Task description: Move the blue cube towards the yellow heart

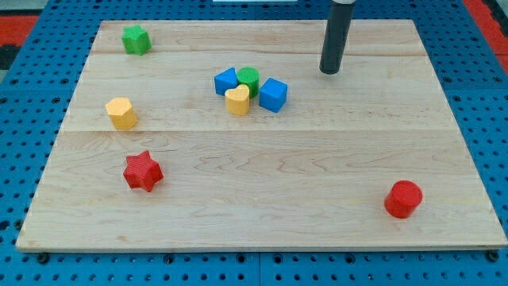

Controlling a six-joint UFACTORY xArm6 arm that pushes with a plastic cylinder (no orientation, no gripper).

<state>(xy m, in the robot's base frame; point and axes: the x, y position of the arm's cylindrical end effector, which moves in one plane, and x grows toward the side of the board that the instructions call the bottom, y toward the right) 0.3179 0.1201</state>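
Note:
The blue cube [273,94] sits near the board's middle, just right of the yellow heart [236,101], with a small gap or light contact between them. A green cylinder [248,79] and a second blue block [226,81] sit close behind the heart, forming a cluster. My tip [329,71] is up and to the right of the blue cube, apart from it by a little more than a block's width.
A green star [136,39] lies at the top left. A yellow hexagon-like block [121,113] is at the left, a red star [143,171] below it. A red cylinder [403,199] stands at the bottom right. The wooden board [444,119] lies on a blue pegboard.

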